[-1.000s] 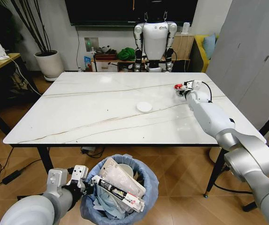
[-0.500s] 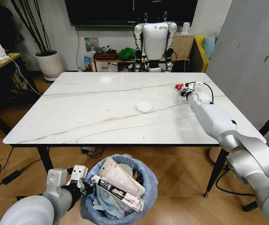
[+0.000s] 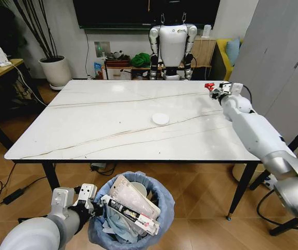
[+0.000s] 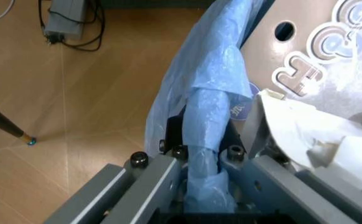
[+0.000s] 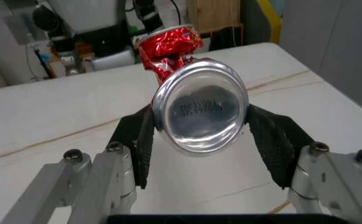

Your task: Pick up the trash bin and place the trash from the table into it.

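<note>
Stamped code on the crushed red can's (image 5: 199,112) silver base is too blurred to read

Right end effector (image 3: 215,91) clamped, apparently raised.

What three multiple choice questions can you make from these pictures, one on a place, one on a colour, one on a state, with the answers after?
1. Where is the round lid?
A. on the table
B. in the trash bin
C. on the floor

2. What colour is the crushed can?
A. green
B. red
C. blue

3. What is the left gripper doing?
A. hanging open
B. clamping the bin's blue bag
C. holding the lid

Answers: 1 A, it lies mid-table. 2 B, red crumpled body between the right gripper pads. 3 B, its fingers pinch the liner at the rim.
</note>
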